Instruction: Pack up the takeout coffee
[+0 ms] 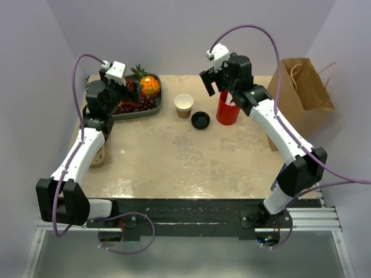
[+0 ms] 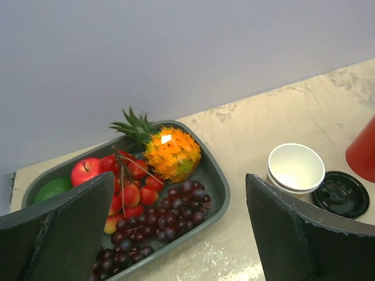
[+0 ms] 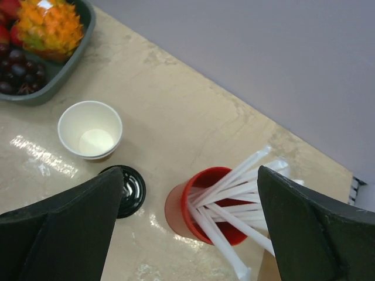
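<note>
Top external, left gripper (image 1: 128,87): fingers apart and empty, held over the fruit tray (image 1: 152,109).
Top external, right gripper (image 1: 210,81): fingers apart and empty, raised just behind the red cup (image 1: 227,110) of straws.
Top external, paper cup (image 1: 184,105): upright on the table between the two pairs of fingers, touched by neither, top open.
Top external, black lid (image 1: 200,120): flat on the table just beside the cup, on the side toward the right fingers; not fitted.
Top external, brown paper bag (image 1: 307,87): upright at the table edge, beyond the right fingers and well apart from the cup.
Left wrist, fingers (image 2: 64,228): spread wide, with tray and fruit in the gap; cup and lid sit beyond one fingertip, outside the gap.
Right wrist, fingers (image 3: 316,234): spread wide, with the red cup and straws (image 3: 234,187) in the gap; the paper cup is beyond the other fingertip, and the lid is partly hidden by that finger.
Right wrist, cup contents: pale inside; cannot tell if there is liquid.
Progress (judgement): nothing packed yet.
Remaining (judgement): fit the lid, grasp the cup, carry it into the bag.
</note>
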You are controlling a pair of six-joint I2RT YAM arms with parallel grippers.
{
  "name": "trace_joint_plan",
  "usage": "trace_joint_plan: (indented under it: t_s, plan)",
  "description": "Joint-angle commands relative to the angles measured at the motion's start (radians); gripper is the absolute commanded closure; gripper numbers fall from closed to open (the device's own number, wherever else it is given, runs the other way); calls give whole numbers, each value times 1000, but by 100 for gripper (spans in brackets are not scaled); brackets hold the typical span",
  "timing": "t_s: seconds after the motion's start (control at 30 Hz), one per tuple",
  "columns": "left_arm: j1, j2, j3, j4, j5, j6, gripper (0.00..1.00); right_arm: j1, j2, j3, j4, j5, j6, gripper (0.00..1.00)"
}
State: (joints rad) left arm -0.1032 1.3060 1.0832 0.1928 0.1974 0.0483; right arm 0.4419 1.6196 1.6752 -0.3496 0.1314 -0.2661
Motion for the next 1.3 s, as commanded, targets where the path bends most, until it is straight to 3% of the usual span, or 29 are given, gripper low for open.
trace_joint_plan:
  t_s: [0.0, 0.03, 0.13, 0.27, 0.53, 1.27]
  plan:
    - [-3, -39, 9, -38, 91, 19, 3, 12, 60, 47, -34, -156, -85, 1]
    - [-3, -43, 6, -61, 92, 24, 4, 12, 75, 93, -60, -288, -154, 1]
    - [-3, -66, -11, -96, 88, 39, 5, 20, 152, 176, -187, -470, -246, 4]
    - [-3, -100, -43, -121, 88, 50, 5, 55, 304, 322, -294, -564, -268, 19]
    - [-3, -168, -97, -164, 120, 58, 5, 84, 546, 584, -420, -578, -321, 44]
    - [0, -225, -197, -156, 128, 30, 5, 107, 678, 604, -414, -527, -349, 54]
